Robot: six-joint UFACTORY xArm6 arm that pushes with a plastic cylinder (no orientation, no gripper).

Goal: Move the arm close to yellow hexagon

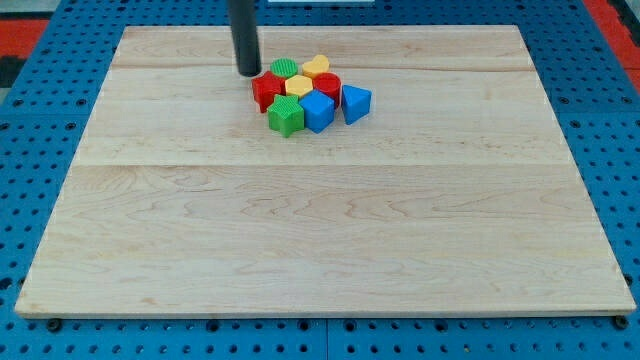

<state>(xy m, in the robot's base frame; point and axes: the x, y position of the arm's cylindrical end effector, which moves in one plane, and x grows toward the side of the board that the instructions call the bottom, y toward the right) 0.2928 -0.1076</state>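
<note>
The yellow hexagon (299, 86) sits in the middle of a tight cluster of blocks near the view's top centre. Around it are a green round block (285, 68), a yellow heart-like block (316, 66), a red star-like block (266, 91), a red round block (329, 85), a green star-like block (286, 116), a blue cube (318, 110) and a blue triangular block (356, 102). My tip (248, 73) rests on the board just left of the cluster, beside the red star-like block and the green round block. It is a short way left of the yellow hexagon.
The blocks lie on a light wooden board (320, 220). The board rests on a blue perforated base (30, 150) that surrounds it on all sides.
</note>
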